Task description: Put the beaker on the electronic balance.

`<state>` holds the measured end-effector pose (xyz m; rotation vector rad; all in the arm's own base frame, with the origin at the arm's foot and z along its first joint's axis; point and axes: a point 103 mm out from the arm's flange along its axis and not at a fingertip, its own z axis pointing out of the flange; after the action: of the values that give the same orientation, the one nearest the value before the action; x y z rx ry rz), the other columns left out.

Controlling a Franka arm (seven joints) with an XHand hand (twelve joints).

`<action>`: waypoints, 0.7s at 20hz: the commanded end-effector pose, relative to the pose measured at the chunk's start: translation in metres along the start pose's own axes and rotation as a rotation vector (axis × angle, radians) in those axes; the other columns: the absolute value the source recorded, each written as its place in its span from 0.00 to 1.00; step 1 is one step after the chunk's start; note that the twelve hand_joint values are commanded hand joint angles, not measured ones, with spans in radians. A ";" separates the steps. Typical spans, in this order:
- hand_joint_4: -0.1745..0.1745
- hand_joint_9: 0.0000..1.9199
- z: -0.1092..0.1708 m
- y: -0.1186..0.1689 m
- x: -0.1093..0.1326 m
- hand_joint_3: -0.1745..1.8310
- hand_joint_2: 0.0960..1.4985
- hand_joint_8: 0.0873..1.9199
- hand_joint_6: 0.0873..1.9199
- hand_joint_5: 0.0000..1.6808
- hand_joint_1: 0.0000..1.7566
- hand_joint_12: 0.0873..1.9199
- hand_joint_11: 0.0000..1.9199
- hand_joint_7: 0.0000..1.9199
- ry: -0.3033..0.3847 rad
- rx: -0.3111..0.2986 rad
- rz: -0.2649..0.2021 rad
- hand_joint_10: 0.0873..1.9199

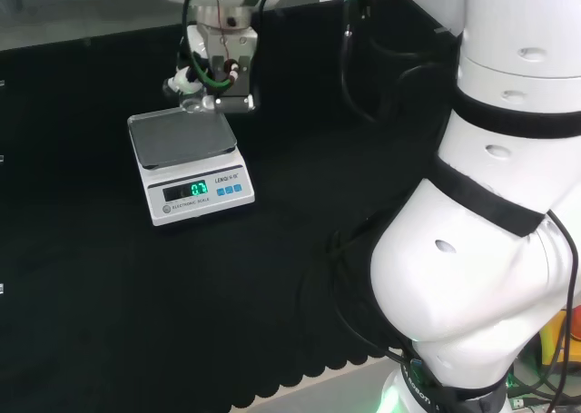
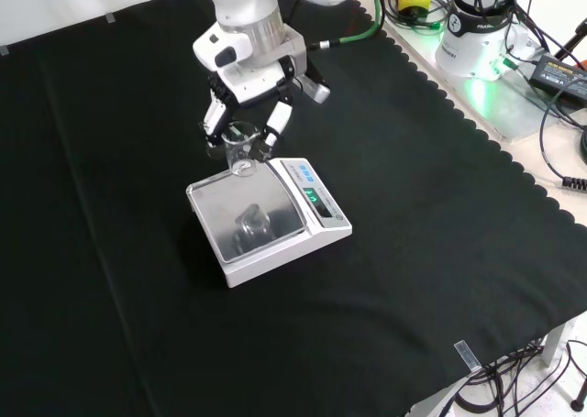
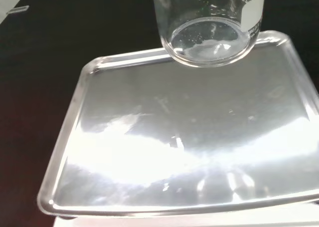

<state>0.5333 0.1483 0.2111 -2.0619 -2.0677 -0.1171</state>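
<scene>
Black cloth [image 2: 440, 215] covers the whole bench, and its scalloped edge shows along the right side of the front view, where a pale table top with cables and a black power brick lies beyond it. On the cloth stands the electronic balance [image 2: 316, 217], white, with a square metal pan [image 2: 275, 224] and a green lit display – in the head view the balance [image 1: 195, 195] is left of the arm's big white links [image 1: 490, 250]. The hand [image 2: 252, 101] comes in from the top of the front view, its fingers curled round a small clear beaker [image 2: 240, 151] and holding it upright. The beaker is at the far edge of the pan; in the wrist view its round base [image 3: 209, 42] is over the pan's rim [image 3: 129, 60], and I cannot tell if it touches the metal or hangs just above. The shiny pan reflects the light and a dark shape – nothing else lies on it.
</scene>
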 end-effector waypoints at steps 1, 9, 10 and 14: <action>0.05 0.71 0.013 0.003 0.013 0.00 0.77 0.36 0.37 0.47 0.70 0.28 0.71 0.48 0.025 -0.009 -0.021 0.04; 0.05 0.71 0.030 0.007 0.015 0.00 0.77 0.36 0.37 0.47 0.70 0.28 0.71 0.48 0.031 0.012 -0.023 0.04; 0.05 0.71 0.032 0.008 0.015 0.00 0.77 0.36 0.38 0.47 0.70 0.28 0.71 0.48 0.027 0.012 -0.024 0.04; 0.05 0.71 0.033 0.009 0.014 0.00 0.77 0.36 0.38 0.47 0.70 0.28 0.71 0.48 0.024 0.006 -0.022 0.04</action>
<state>0.5384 0.1687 0.1829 -2.0188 -2.0701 -0.1416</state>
